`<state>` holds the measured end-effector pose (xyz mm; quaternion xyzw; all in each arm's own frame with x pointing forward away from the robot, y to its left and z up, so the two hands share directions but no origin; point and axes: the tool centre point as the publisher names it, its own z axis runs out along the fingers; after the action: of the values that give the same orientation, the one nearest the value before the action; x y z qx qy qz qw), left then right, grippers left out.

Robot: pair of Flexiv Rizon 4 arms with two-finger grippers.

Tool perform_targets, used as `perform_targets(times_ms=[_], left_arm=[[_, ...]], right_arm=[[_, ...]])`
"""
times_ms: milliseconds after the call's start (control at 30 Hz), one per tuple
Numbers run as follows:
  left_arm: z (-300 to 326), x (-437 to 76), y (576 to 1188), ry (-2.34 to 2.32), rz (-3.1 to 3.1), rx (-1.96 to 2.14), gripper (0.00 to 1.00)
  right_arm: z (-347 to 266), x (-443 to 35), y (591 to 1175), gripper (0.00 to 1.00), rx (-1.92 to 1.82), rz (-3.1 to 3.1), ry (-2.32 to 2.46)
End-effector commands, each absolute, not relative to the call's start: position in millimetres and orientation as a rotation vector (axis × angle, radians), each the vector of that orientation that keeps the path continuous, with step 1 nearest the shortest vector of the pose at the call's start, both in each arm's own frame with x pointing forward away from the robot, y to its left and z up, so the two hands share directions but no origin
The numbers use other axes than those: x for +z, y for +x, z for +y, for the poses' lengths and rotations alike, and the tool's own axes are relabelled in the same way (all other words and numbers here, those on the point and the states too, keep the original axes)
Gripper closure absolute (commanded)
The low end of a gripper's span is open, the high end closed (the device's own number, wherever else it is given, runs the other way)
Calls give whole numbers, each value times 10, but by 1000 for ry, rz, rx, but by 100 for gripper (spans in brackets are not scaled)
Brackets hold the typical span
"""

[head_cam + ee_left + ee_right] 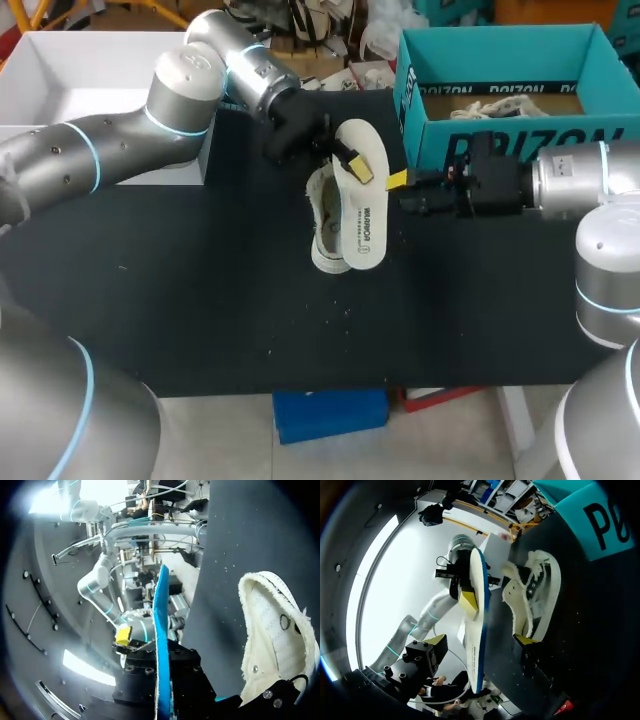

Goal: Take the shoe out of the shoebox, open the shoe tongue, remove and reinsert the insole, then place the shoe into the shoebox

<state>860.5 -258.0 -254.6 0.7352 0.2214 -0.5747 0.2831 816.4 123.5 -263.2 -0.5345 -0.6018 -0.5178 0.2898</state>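
My left gripper point(350, 165) is shut on the white insole point(362, 205), holding it tilted over the white shoe point(323, 230), which lies on the black table mat. In the left wrist view the insole point(161, 640) stands edge-on between the fingers, blue underside showing, with the shoe point(275, 635) beside it. My right gripper point(403, 183) is at the insole's right edge. In the right wrist view its yellow fingertips point(435, 640) stand apart, open, either side of the insole point(476, 625) without touching it. The shoe point(535, 592) lies beyond.
The teal shoebox point(505, 135) stands open at the back right, just behind my right gripper, with another white shoe inside. A white box point(70, 85) sits at the back left. The black mat point(200, 300) is bare toward the front.
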Motion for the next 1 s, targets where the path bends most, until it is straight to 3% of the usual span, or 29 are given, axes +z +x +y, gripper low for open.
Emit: perform_targets(times_ms=[33, 167, 300, 367, 1000], left_arm=[[-2651, -2595, 8669, 2095, 422, -1674, 100], [-2697, -2591, 8589, 2134, 372, -1690, 100], [-2729, -2589, 8529, 2157, 342, -1696, 100], [-2733, -2585, 8520, 2162, 336, -1695, 100], [-2679, -2507, 8686, 2048, 425, -1622, 100]], right_arm=[[1307, -2663, 8233, 19, -1381, -1607, -1419], [1338, -2669, 8252, 25, -1386, -1607, -1410], [1364, -2674, 8269, 40, -1388, -1607, -1402], [1371, -2675, 8274, 52, -1387, -1608, -1399], [1404, -2694, 8266, 63, -1374, -1608, -1401]])
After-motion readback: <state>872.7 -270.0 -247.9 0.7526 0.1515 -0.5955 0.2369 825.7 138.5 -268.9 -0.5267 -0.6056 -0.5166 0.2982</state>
